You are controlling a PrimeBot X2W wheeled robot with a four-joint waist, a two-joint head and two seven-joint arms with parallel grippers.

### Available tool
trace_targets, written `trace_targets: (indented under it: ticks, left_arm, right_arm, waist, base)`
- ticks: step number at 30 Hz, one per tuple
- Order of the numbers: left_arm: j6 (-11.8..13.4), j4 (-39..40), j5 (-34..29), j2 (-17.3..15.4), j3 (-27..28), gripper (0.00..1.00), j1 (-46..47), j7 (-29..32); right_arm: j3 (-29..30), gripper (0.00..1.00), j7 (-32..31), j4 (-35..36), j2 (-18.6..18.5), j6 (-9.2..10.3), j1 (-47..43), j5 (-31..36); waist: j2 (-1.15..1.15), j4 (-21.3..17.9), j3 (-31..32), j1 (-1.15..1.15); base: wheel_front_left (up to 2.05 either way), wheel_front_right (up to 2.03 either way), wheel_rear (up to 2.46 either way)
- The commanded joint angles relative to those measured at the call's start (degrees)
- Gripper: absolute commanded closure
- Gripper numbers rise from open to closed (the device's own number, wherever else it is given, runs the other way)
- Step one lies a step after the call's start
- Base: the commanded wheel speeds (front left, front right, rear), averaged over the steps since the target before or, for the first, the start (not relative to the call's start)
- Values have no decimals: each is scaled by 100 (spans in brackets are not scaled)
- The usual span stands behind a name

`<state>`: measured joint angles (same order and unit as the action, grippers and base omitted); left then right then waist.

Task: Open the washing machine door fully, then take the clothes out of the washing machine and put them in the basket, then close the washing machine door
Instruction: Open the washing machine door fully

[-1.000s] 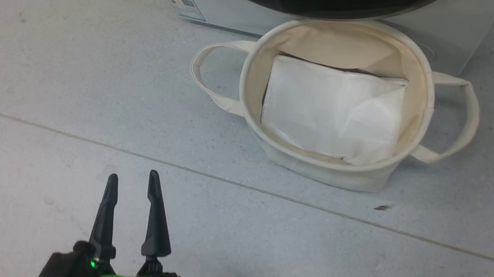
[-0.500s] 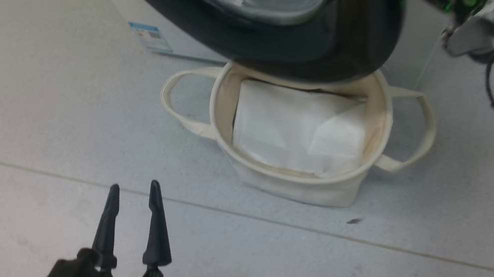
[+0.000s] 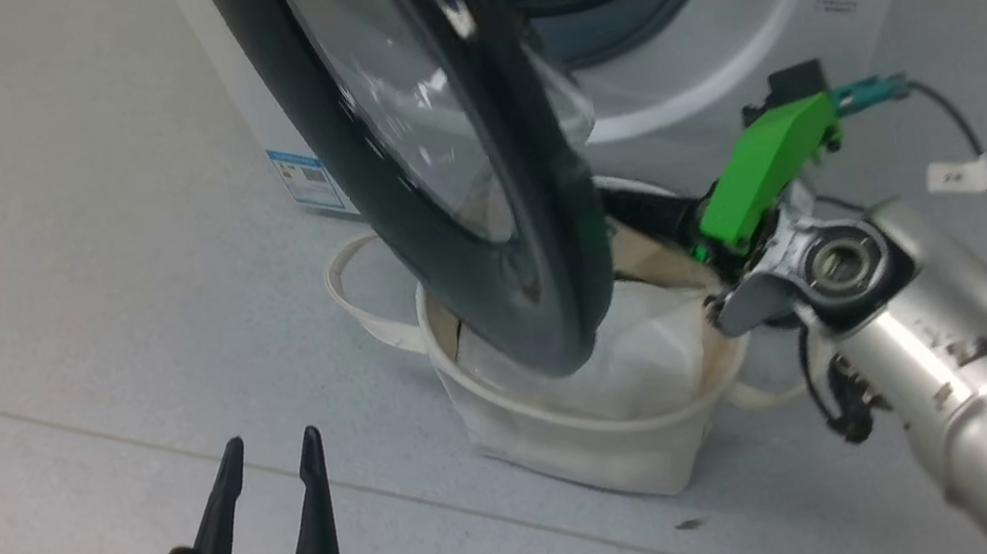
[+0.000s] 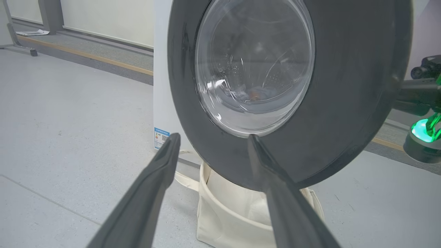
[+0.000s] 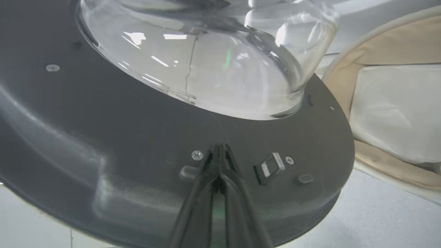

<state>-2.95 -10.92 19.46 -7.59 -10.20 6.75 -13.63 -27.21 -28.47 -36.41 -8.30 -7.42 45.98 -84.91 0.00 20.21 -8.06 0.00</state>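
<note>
Left gripper (image 3: 272, 446): fingers apart and empty, the washing machine door (image 3: 420, 148) well ahead of the tips and up to their right. The door hangs part open above the basket (image 3: 583, 439), nearly edge-on in the head view. Right gripper (image 5: 218, 148): fingers together, tips apparently touching the door's inner face just left of the latch (image 5: 270, 168). This arm is judged nearer, pushing outward ahead of its tips.

Inner face of the washing machine door (image 5: 103, 131), with the domed glass window (image 5: 213, 75) bulging from its dark rim. The right gripper (image 5: 218, 148) is presented with fingers pressed together, tips seemingly laid against the rim beside a screw (image 5: 197, 155). The basket (image 5: 396, 44), lined by a white sheet (image 5: 396, 113), is seen at right.
</note>
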Motion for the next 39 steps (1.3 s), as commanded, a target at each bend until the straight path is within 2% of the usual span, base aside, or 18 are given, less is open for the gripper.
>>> trace_targets:
  ticks: [1,7,13,18,22,23,24,25,31,39]
  left_arm:
    - [38,150,57,-142,201,0,41,27]
    - [88,155,75,-182,171,0,-101,139]
    - [134,209,89,-222,140,0,-222,242]
    - [177,287,101,-282,148,0,-304,306]
    - [222,350,124,-345,189,0,-394,348]
    - [231,368,131,-359,198,0,-418,357]
    - [241,386,136,-372,205,0,-440,365]
    - [250,405,142,-384,212,0,-460,373]
    - [309,522,171,-446,254,0,-558,399]
    - [402,698,198,-543,323,0,-706,445]
  right_arm:
    - [-61,100,57,246,184,-7,30,-71]
    - [-292,100,179,235,474,-7,-290,-330]
    - [-608,100,383,235,538,-7,-465,-810]
    - [-972,100,663,296,540,-7,-488,-1155]
    - [-1097,100,928,270,541,-7,-505,-1165]
    - [-1117,76,1001,263,541,-7,-517,-1138]
    - [-1132,16,1076,254,541,-7,-530,-1093]
    - [-1146,0,1144,251,541,-7,-547,-1042]
    - [-1211,0,1652,507,424,-7,-707,-560]
    - [-1804,0,3118,1223,-314,-7,-1036,1137]
  waist:
    - [0,103,148,0]
    - [0,336,488,0]
    - [0,522,736,0]
    - [0,533,874,0]
    - [0,438,979,0]
    - [0,406,1000,0]
    - [0,374,1019,0]
    - [0,341,1031,0]
    - [0,127,1110,0]
    - [0,-194,1205,0]
  base:
    - [0,0,0]
    - [0,0,0]
    - [0,0,0]
    - [0,0,0]
    - [0,0,0]
    - [0,0,0]
    - [0,0,0]
    - [0,0,0]
    - [0,0,0]
    - [0,0,0]
